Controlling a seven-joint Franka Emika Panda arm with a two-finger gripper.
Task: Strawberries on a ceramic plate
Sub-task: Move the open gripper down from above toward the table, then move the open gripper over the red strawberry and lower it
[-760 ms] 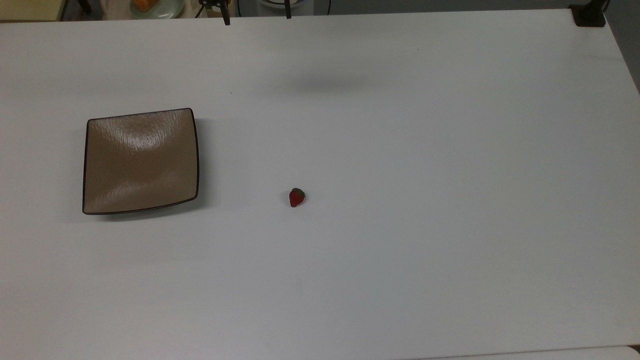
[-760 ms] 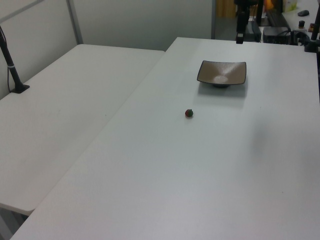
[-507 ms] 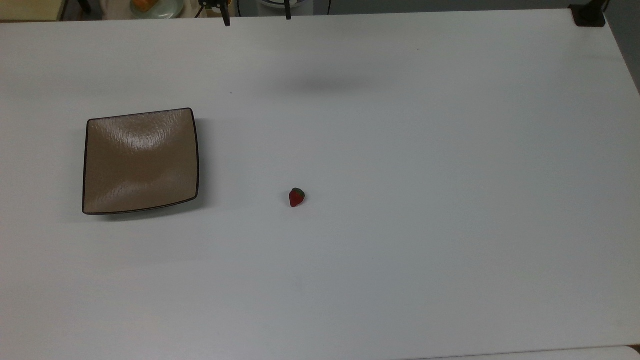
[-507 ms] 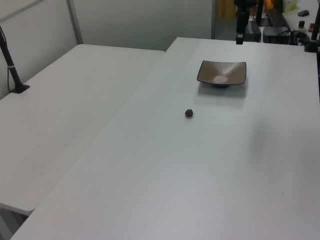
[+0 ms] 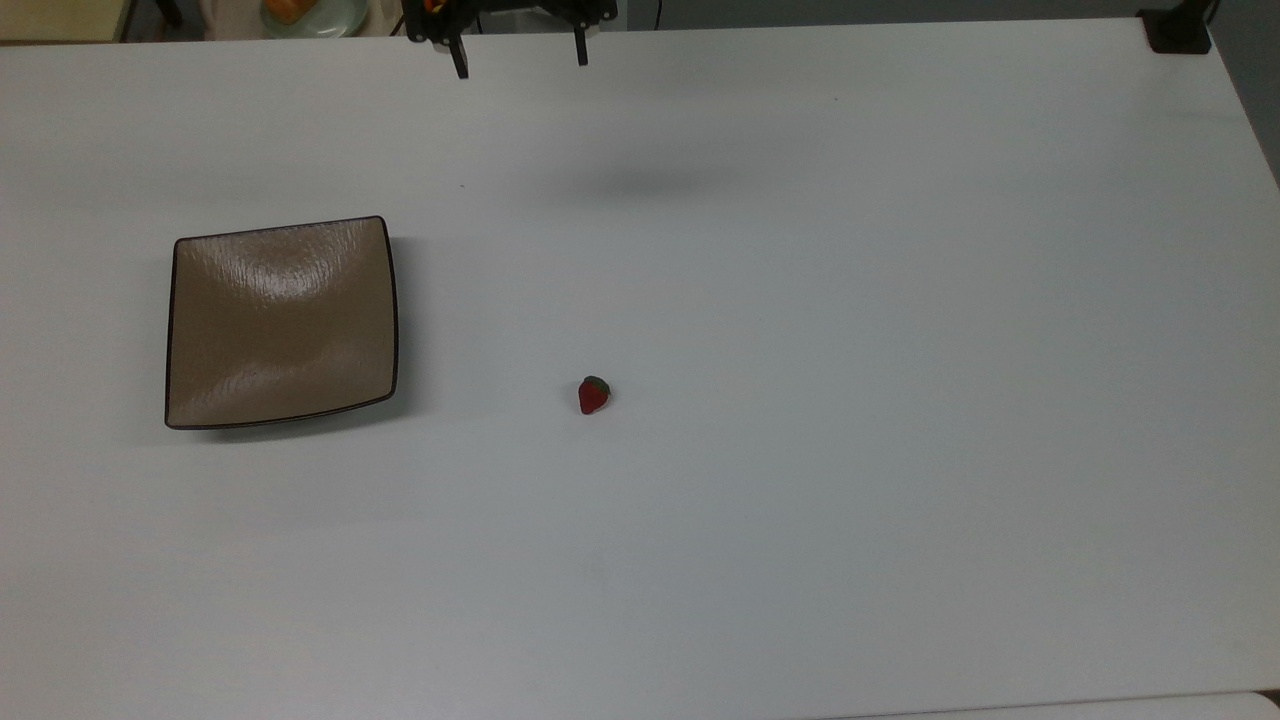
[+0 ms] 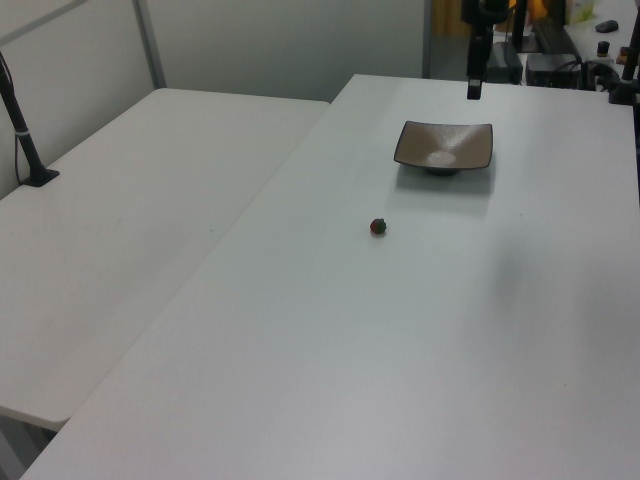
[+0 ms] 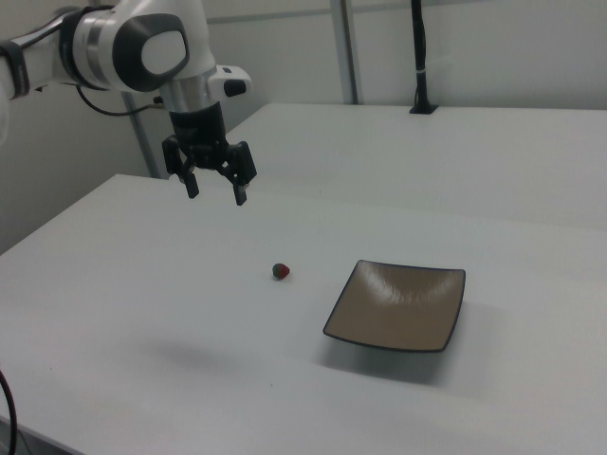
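Note:
A small red strawberry (image 5: 593,396) (image 6: 378,227) (image 7: 281,271) with a green cap lies alone on the white table. The square tan-brown ceramic plate (image 5: 281,320) (image 6: 444,147) (image 7: 398,304) sits empty, well off toward the top view's left of the berry. My gripper (image 5: 520,55) (image 7: 216,190) (image 6: 473,88) hangs high above the table at the far edge in the top view, fingers spread wide and open, holding nothing. It is far from both berry and plate.
A pale green dish (image 5: 312,14) with something orange rests beyond the table's far edge. A black post base (image 5: 1178,30) sits at the top view's far right corner. A second white table (image 6: 130,200) adjoins on the left view's left.
The gripper has come further into the top view from its upper edge, moving out over the table. Strawberry and plate have not moved.

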